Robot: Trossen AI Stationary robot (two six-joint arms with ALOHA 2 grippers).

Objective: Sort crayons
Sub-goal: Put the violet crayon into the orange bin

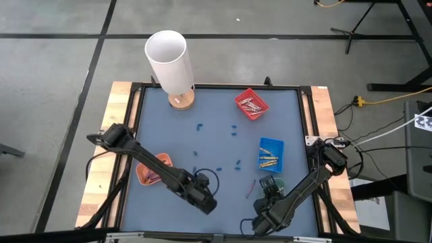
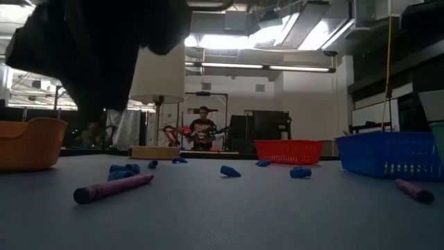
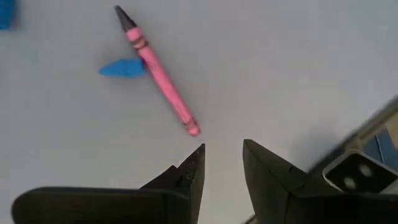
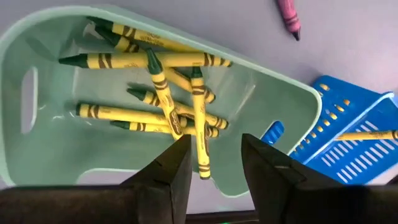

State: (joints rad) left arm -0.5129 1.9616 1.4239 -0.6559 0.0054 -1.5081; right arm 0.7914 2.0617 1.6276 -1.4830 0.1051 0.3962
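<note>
At the left of the high view, an orange tray (image 1: 150, 168) sits near the left edge of the table (image 1: 216, 128) with some crayons inside. The left arm passes over it, and the left gripper (image 1: 204, 196) is at the lower middle of the frame. In the left wrist view its fingers (image 3: 189, 177) are released, with a gap between them and nothing in it. Just ahead of them a pink crayon (image 3: 158, 78) lies flat on the table, touching a small blue bit (image 3: 122, 67).

More to the right, at the top of the high view, a white cylinder (image 1: 169, 59) stands on a wooden base. A red tray (image 1: 252, 103) holds grey crayons at the upper right, and a blue tray (image 1: 271, 154) holds gold-orange crayons at the right. Small blue bits (image 1: 233, 129) are scattered in the middle.

At the lower right, the right gripper (image 1: 268, 196) hovers over a pale green tray (image 4: 37, 93). Its jaws are released and hold nothing. Yellow crayons (image 4: 155, 87) lie crossed in this tray. Another pink crayon (image 4: 289, 15) lies on the table just beyond the tray.
</note>
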